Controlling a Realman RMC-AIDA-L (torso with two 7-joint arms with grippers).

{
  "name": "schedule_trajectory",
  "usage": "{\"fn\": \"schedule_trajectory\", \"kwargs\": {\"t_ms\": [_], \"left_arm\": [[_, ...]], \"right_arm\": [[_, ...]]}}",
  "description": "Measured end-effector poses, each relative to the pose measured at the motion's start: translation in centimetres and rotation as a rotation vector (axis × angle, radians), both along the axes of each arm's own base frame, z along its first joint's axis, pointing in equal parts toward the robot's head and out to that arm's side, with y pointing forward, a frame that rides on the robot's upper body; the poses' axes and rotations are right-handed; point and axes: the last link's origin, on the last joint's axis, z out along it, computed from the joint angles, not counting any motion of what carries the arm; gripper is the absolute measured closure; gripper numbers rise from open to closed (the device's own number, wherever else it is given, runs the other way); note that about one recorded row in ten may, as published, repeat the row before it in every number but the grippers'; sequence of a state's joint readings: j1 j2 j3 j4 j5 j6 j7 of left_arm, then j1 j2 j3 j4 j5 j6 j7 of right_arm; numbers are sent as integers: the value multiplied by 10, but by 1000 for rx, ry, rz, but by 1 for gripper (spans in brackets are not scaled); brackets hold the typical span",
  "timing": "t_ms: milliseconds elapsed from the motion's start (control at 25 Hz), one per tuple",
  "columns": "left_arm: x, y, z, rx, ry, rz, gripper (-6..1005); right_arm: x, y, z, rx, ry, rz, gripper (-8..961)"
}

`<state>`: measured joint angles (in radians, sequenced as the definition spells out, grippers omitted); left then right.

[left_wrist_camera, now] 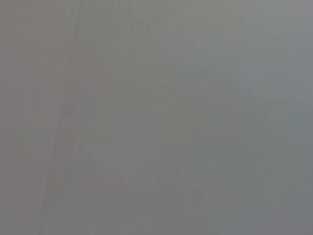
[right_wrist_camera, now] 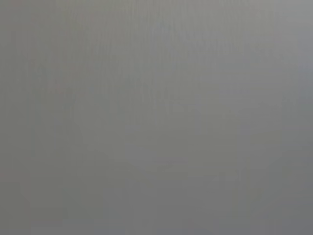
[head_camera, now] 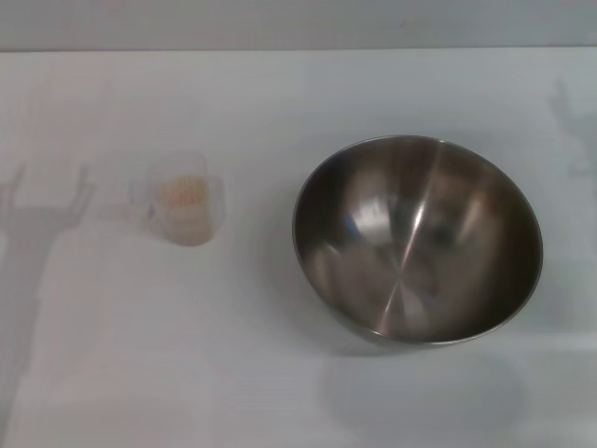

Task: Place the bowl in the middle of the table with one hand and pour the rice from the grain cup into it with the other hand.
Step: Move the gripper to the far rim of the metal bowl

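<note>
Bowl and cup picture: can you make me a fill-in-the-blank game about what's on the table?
1. The bowl sits on the white table to the robot's ____ of the grain cup.
2. Inside, the bowl is ____.
3. The rice is in the ____.
4. The number of grippers showing in the head view is ____.

Missing words: right; empty; grain cup; zero
</note>
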<state>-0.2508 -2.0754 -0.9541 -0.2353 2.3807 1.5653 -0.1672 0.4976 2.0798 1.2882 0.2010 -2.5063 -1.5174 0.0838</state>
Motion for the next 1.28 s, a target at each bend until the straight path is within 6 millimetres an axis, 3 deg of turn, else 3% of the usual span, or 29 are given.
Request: {"fn": "schedule_trajectory", "kwargs": {"t_ms": [520, 840, 1080, 1280], "left_arm": [[4, 3, -1, 2, -8, -11, 153], [3, 4, -3, -20, 16, -5, 155], [1, 3, -3, -21, 19, 1, 154], [0, 3, -1, -12, 18, 1, 154]], "right_arm": [[1, 2, 1, 2, -1, -13, 177], [-5, 24, -2, -83, 27, -68, 178], [-32, 44, 9, -292, 44, -134, 179], [-61, 46, 15, -498, 45, -248, 180]]}}
